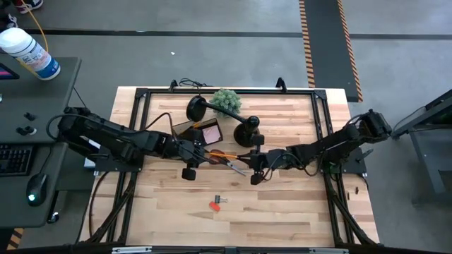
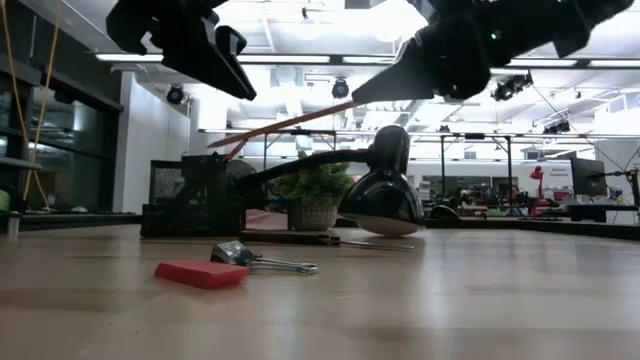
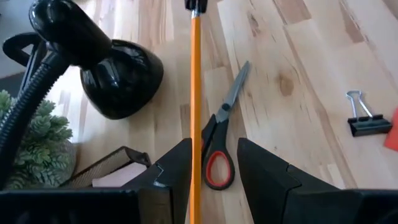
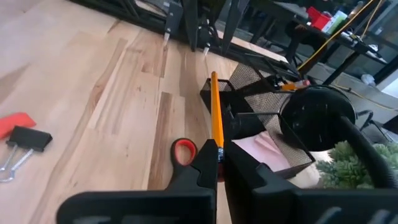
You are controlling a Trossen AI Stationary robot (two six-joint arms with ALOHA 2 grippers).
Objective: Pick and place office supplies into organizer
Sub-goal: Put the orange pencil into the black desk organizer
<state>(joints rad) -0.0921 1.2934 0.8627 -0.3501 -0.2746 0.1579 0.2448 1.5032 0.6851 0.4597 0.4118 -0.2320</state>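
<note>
The orange-yellow pencil (image 1: 217,153) hangs above the table between my two grippers. My right gripper (image 4: 219,152) is shut on one end of it. The other end runs between the open fingers of my left gripper (image 3: 216,146), close along one finger; whether it touches, I cannot tell. The orange-handled scissors (image 3: 221,124) lie flat on the table under the pencil. The dark organizer (image 1: 191,130) stands beyond them on the far side, with the pink sticky-note pad (image 1: 210,132) in it. A red block (image 1: 215,205) and a black binder clip (image 3: 364,118) lie toward the near edge. My right gripper pinches the pencil's end (image 4: 218,144) between its two shut fingers. The fingers come from the table's right, slanting a little down, and the pencil sticks out ahead in line with them. It is lifted clear and slopes down to its free end (image 2: 222,141) by the left gripper.
A black lamp lies with its head (image 1: 247,130) on the table by the organizer and its base (image 1: 196,108) farther back. A green fuzzy plant (image 1: 227,100) stands at the far edge. Bare wood (image 1: 282,212) stretches along the near side.
</note>
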